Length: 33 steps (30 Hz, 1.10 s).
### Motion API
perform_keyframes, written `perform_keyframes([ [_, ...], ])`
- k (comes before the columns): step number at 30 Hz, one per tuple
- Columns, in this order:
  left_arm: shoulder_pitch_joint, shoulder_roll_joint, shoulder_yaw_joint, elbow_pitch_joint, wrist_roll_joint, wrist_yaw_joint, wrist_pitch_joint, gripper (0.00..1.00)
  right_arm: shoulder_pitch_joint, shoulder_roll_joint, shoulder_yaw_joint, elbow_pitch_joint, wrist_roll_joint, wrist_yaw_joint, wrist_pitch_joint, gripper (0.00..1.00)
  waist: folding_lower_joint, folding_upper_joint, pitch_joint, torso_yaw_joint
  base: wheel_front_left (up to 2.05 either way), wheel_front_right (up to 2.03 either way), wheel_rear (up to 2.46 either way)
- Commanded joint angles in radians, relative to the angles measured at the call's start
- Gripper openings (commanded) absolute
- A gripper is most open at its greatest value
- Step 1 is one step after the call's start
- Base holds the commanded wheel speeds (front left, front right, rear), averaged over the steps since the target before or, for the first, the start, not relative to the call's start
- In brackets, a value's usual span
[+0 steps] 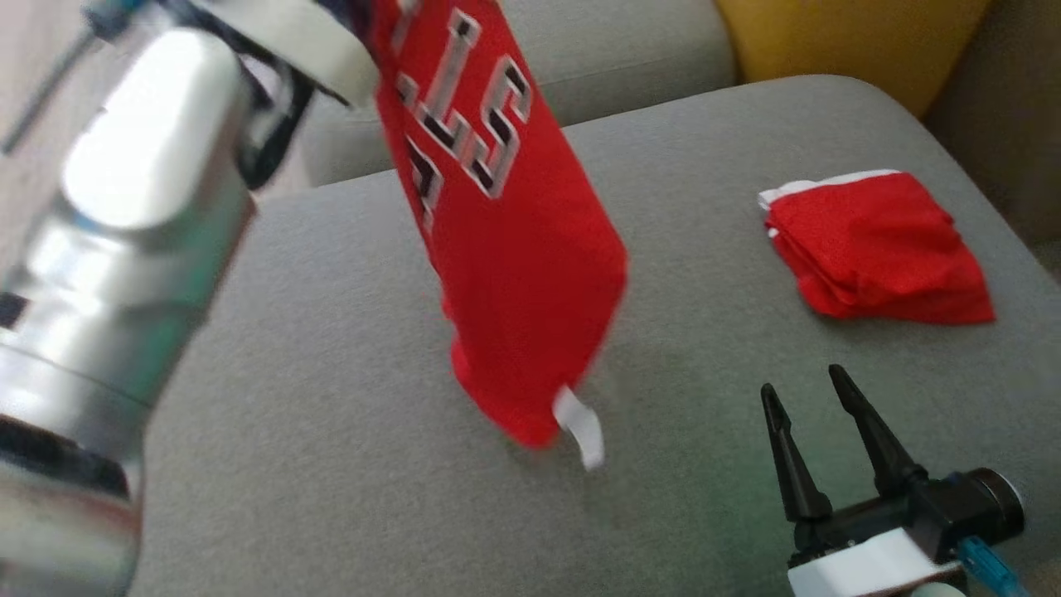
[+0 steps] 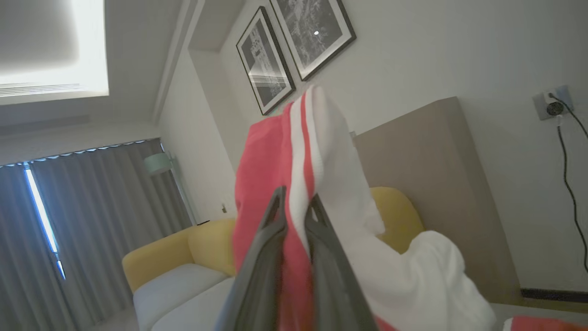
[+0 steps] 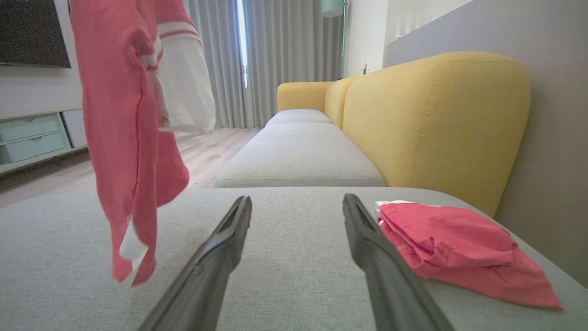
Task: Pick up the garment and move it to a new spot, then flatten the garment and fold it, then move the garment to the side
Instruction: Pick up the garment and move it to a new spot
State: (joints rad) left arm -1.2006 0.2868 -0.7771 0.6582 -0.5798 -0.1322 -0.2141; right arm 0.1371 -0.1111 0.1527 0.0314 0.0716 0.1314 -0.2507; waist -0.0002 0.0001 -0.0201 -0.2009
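**Garment hanging from left gripper over cushion**

Garment, red with lettering, hangs in a long drape from 12 o'clock in the head view down to the centre, above the grey cushion. A white tag dangles at its low end. Whether that end touches the cushion cannot be told.

In the left wrist view, the left gripper has its fingers clamped on a red-and-white edge of the garment. The left arm is blurred at 9 o'clock in the head view.

The right gripper sits at 5 o'clock, fingers wide apart and holding nothing, low over the cushion. A folded red cloth lies on the cushion at 2 o'clock, well apart from the garment.
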Motion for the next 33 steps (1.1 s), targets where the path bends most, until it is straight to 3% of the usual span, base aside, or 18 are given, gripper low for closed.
perform_keyframes([
  [1, -0.015, 0.029, 0.021, -0.007, 0.007, 0.004, -0.009, 0.00, -0.028, -0.004, 0.020, -0.036, 0.001, -0.001, -0.011, 1.00, 0.0002, -0.0001, 0.005, -0.015, 0.00, 0.00, 0.00],
  [7, 0.181, -0.017, -0.015, 0.028, -0.009, 0.006, -0.038, 0.00, -0.029, 0.012, 0.015, -0.039, 0.003, -0.001, -0.011, 1.00, 0.0002, -0.0001, 0.041, -0.012, 0.00, 0.00, 0.00],
  [11, 0.347, -0.035, -0.013, 0.040, -0.006, 0.037, -0.046, 0.00, -0.036, 0.023, 0.014, -0.041, 0.001, -0.001, -0.011, 1.00, 0.0002, -0.0001, 0.074, 0.001, 0.00, 0.00, 0.00],
  [16, 0.565, -0.059, 0.050, -0.048, 0.040, 0.084, -0.047, 0.00, -0.043, 0.027, 0.008, -0.035, -0.001, -0.001, -0.011, 1.00, 0.0002, -0.0001, 0.094, 0.025, 0.00, 0.00, 0.00],
  [17, 0.610, -0.068, 0.069, -0.066, 0.046, 0.092, -0.047, 0.13, -0.043, 0.028, 0.005, -0.033, -0.002, -0.001, -0.011, 1.00, 0.0002, -0.0001, 0.093, 0.031, 0.00, 0.00, 0.00],
  [18, 0.652, -0.076, 0.085, -0.085, 0.056, 0.098, -0.047, 0.47, -0.042, 0.029, 0.001, -0.030, -0.002, -0.001, -0.011, 1.00, 0.0002, -0.0001, 0.089, 0.039, 0.00, 0.00, 0.00],
  [19, 0.689, -0.082, 0.101, -0.107, 0.074, 0.108, -0.047, 0.97, -0.039, 0.030, -0.005, -0.027, -0.002, -0.001, -0.011, 1.00, 0.0002, -0.0001, 0.083, 0.049, 0.00, 0.00, 0.00],
  [28, 1.018, -0.154, 0.298, -0.365, 0.249, 0.216, -0.048, 1.00, 0.019, 0.042, -0.055, 0.008, 0.012, -0.001, -0.011, 1.00, 0.0002, -0.0001, -0.021, 0.168, 0.00, 0.00, 0.00],
  [33, 1.165, -0.179, 0.389, -0.503, 0.332, 0.253, -0.048, 1.00, 0.044, 0.051, -0.089, 0.014, 0.012, -0.001, -0.011, 1.00, 0.0002, -0.0001, -0.076, 0.234, 0.00, 0.00, 0.00],
])
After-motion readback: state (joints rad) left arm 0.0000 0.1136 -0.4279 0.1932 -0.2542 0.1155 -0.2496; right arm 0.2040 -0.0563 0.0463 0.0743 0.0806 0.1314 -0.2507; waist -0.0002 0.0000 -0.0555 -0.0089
